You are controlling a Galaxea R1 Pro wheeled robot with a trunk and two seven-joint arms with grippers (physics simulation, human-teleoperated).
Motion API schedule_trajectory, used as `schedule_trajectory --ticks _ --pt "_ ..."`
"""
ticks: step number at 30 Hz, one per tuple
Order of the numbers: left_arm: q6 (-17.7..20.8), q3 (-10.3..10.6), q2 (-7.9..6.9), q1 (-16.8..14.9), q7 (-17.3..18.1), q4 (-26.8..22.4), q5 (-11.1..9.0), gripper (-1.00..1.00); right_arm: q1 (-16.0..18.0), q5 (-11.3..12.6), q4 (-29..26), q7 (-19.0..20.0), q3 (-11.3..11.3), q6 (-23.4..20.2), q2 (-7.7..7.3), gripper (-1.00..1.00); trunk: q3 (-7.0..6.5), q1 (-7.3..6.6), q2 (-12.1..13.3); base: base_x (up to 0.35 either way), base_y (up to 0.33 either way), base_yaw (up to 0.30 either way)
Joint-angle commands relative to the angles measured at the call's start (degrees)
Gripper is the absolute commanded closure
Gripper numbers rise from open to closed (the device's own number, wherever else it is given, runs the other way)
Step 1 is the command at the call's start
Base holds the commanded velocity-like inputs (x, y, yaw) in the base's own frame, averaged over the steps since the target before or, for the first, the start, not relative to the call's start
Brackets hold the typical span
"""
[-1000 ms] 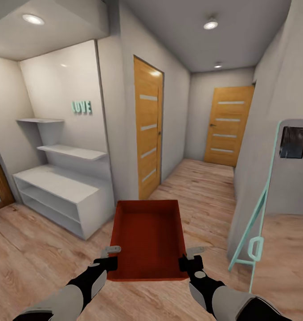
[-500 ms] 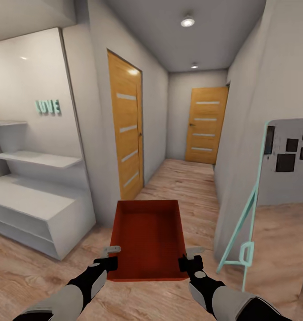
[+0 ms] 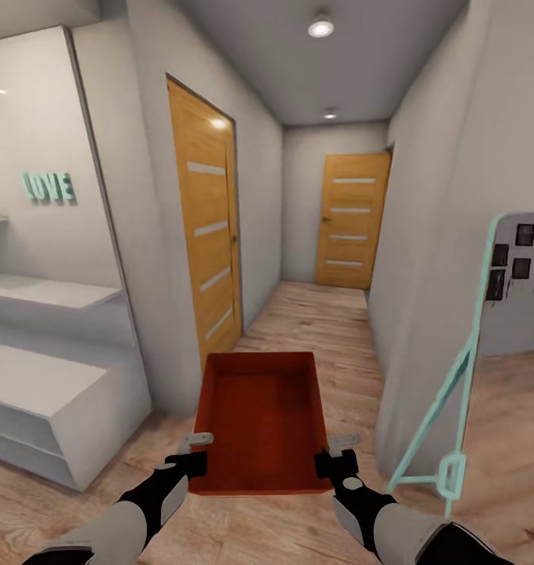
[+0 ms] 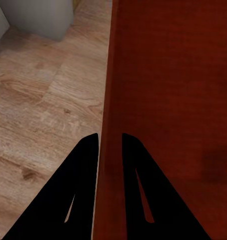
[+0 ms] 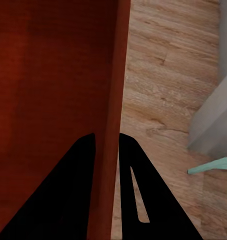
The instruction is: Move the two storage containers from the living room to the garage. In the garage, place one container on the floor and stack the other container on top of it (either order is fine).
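Mid-haul: left gripper [image 3: 195, 442] and right gripper [image 3: 339, 444] each pinch a wall of one storage container [image 3: 261, 420] in a hallway; garage stacking not started.

From my head, the camera looks forward and down a hallway over both my arms, the storage container [image 3: 261, 420] held low and close in front. My left wrist camera sights along my left gripper [image 4: 110, 142] at the container's left wall, very near, wood floor [image 4: 43, 110] beyond. My right wrist camera mirrors it along my right gripper [image 5: 107, 142]. All three share container and floor.
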State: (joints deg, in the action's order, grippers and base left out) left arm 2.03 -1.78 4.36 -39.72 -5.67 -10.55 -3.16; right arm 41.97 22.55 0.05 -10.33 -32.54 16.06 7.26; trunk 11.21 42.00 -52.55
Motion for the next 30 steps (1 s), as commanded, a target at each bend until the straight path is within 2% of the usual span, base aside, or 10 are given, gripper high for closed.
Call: schedule_trajectory --ticks 1,8,30 --pt "-3.08 0.11 0.06 -0.01 -0.48 -0.26 0.18 1.00 0.04 -0.31 0.03 0.52 2.13 -0.15 0.08 1.00 0.08 0.04 -0.05 0.322 0.089 -0.001" --pt "-3.08 0.11 0.07 -0.01 -0.48 -0.26 0.18 1.00 0.04 -0.31 0.03 0.55 2.13 -0.15 0.10 1.00 0.05 0.04 -0.05 0.321 0.089 -0.033" --pt "-3.08 0.11 0.07 -0.01 -0.48 -0.26 0.18 1.00 0.04 -0.31 0.03 0.56 2.13 -0.15 0.07 1.00 -0.50 0.04 -0.05 0.321 0.100 -0.232"
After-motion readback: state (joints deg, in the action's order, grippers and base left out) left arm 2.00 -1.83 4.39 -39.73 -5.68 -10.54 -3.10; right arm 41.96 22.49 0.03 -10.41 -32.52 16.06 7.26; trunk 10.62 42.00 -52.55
